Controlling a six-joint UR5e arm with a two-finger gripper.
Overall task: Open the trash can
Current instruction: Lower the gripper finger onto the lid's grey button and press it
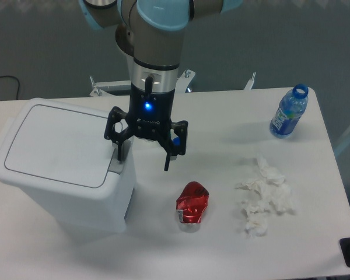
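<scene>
Lying nearest: a crushed red can point(192, 211) is resting on the white table point(315, 233), with crumpled tissue point(264, 201) to its right.
Trash can: the white trash can point(61, 166) is standing at the table's left side, lid flat and shut, so whatever it is holding is staying hidden.
Handling: it is looking like stiff, smooth, light plastic that could slide or tip if shoved sideways; a straight downward press is seeming the safer bet.
Where to press: the grey tab point(118, 167) at the lid's right edge is the spot, not the lid panel.
Gripper: the gripper point(146, 159) is hanging with its fingers spread apart, clamping nothing; its right finger is sitting just over the tab, though contact is impossible to confirm.
Farther back: a blue water bottle point(289, 111) is standing capped; its fill level is unclear.
</scene>
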